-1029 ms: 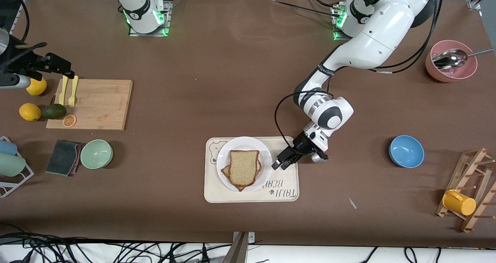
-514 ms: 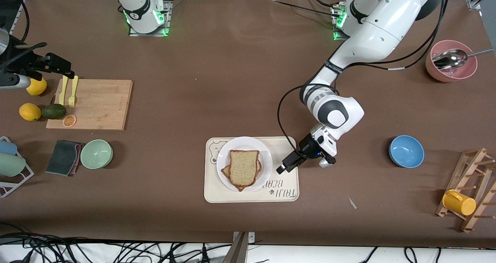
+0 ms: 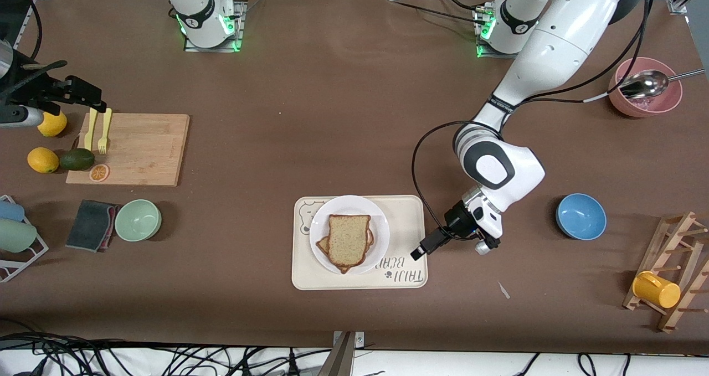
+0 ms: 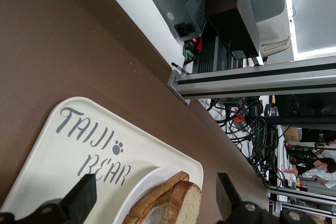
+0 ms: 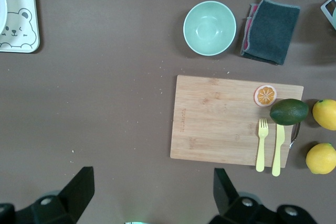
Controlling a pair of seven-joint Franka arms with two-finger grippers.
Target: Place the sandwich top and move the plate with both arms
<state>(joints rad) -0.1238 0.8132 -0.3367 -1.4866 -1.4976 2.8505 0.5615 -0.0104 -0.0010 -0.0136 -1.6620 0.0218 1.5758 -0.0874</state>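
The sandwich top (image 3: 348, 236), a light-tan speckled slice, lies on darker bread on the round white plate (image 3: 322, 221). The plate stands on the cream bear-print tray (image 3: 407, 212). My left gripper (image 3: 419, 251) is open and empty, low over the tray's edge toward the left arm's end, a short gap from the plate. In the left wrist view its gripper (image 4: 156, 181) frames the plate (image 4: 140, 195), the sandwich top (image 4: 187, 203) and the tray (image 4: 47, 156). My right gripper (image 5: 153, 177) waits open and empty, high over bare table near the cutting board (image 5: 220, 119).
A blue bowl (image 3: 580, 216) sits toward the left arm's end, with a pink bowl and spoon (image 3: 644, 86) and a wooden rack holding a yellow cup (image 3: 656, 289). Toward the right arm's end are the cutting board (image 3: 138, 149), a green bowl (image 3: 138, 220), a cloth, lemons and an avocado.
The left arm has drawn its open gripper away from the plate, toward the left arm's end of the tray and nearer the front camera. The sandwich and the right arm have not moved.
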